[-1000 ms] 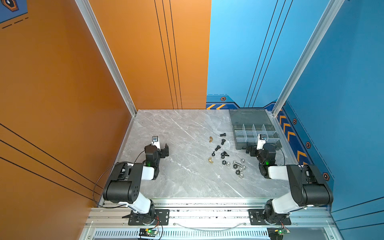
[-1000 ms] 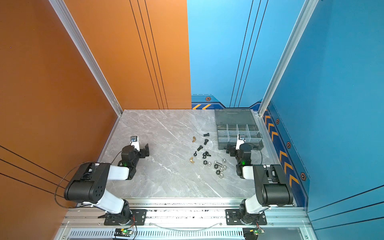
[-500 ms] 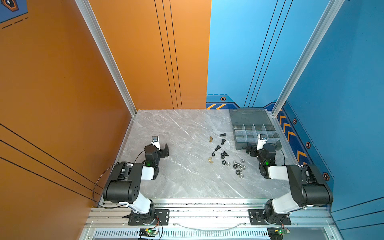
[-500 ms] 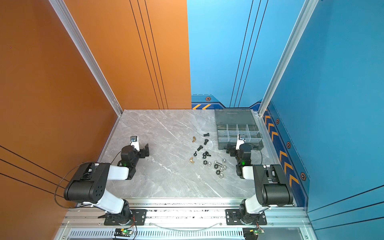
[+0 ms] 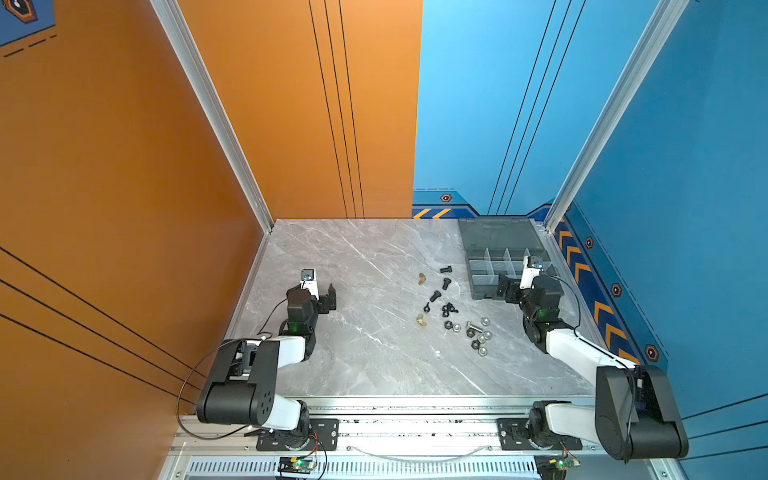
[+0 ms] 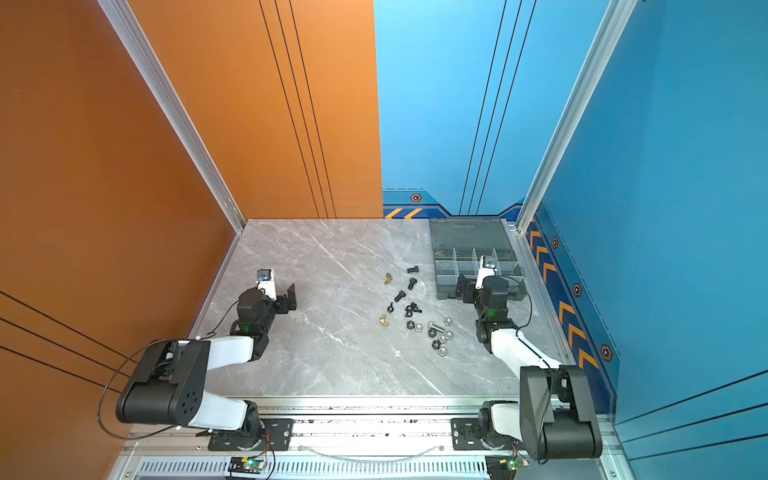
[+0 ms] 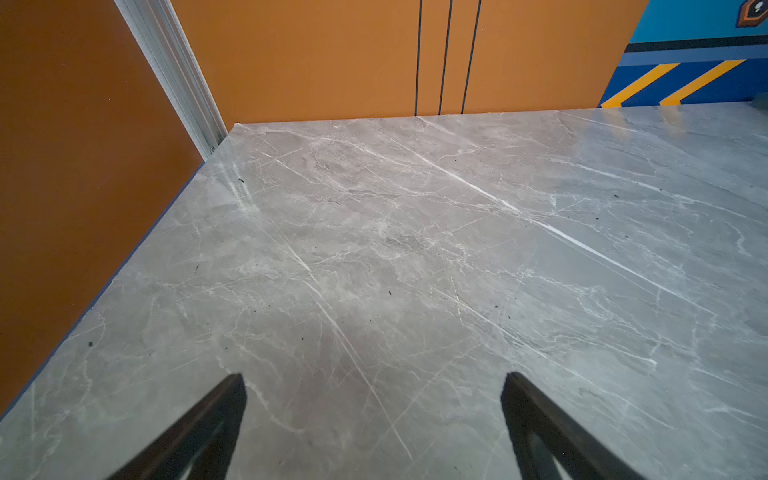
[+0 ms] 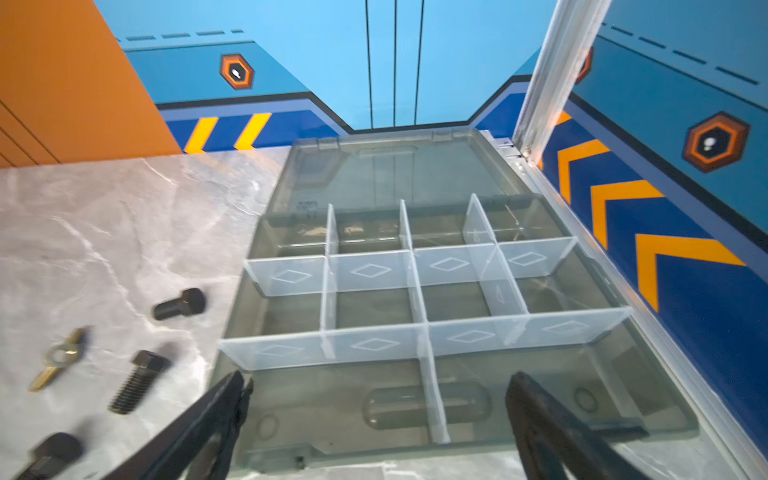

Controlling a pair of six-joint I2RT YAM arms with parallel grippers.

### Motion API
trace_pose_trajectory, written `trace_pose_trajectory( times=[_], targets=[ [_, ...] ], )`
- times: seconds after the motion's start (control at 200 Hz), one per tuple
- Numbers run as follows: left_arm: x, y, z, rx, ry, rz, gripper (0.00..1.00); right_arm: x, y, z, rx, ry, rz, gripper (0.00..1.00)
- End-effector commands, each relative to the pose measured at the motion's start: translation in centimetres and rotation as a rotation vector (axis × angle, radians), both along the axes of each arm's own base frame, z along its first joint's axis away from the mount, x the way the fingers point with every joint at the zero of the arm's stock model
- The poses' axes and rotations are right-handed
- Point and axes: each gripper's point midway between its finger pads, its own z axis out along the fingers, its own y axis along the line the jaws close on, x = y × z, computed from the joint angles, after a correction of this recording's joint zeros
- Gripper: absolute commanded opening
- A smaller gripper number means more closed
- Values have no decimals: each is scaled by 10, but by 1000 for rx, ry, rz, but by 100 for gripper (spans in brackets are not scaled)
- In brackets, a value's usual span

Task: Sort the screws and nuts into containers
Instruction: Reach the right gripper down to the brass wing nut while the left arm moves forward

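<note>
The screws [image 5: 446, 284] and the nuts [image 5: 481, 338] lie loose in a small cluster on the grey marble table, right of centre, in both top views. In the right wrist view three black screws [image 8: 139, 380] and a brass wing nut [image 8: 58, 357] lie beside the box. The containers [image 5: 482, 279] are compartments of a smoky grey organizer box at the back right, and those in view hold nothing [image 8: 374, 305]. My right gripper [image 8: 376, 386] hangs open over the box's near edge. My left gripper [image 7: 374, 386] is open above bare table at the left [image 5: 322, 301], far from the parts.
The box's flat lid [image 5: 498, 235] lies open behind the compartments, against the back wall. An aluminium post and blue side wall [image 8: 540, 104] stand close to the box's right side. An orange wall [image 7: 62, 187] borders the table beside the left arm.
</note>
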Motion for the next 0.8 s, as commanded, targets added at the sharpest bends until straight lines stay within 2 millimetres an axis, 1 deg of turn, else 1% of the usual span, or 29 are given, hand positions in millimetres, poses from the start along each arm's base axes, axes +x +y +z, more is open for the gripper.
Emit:
trace_pose_trajectory(
  times=[0.0,0.05,0.075,0.15,0.31,0.38,0.441,0.611,0.701,0.796],
  targets=[
    [2,-10,15,20,9,-48,98,-15,22,-12,94,173,63,100],
    [1,-12,22,22,21,-54,97,-16,32,-8,111,202,88,100],
    [1,-14,25,12,29,-55,98,-18,36,-9,119,230,97,100],
    [0,-20,36,-58,44,-60,98,-24,54,-9,139,302,136,100],
    [-8,-48,47,-217,78,-109,98,-43,100,-14,164,448,252,100],
    [-14,-60,45,-247,120,-120,98,-51,118,-18,187,492,282,100],
    [-19,-69,42,-276,168,-119,98,-59,137,-20,218,518,314,100],
    [-37,-91,29,-408,324,-137,98,-75,183,-25,270,561,352,99],
    [-46,-102,26,-485,372,-166,98,-82,202,-27,269,580,347,99],
    [-54,-107,23,-550,400,-172,98,-84,216,-30,263,593,321,97]
  ],
)
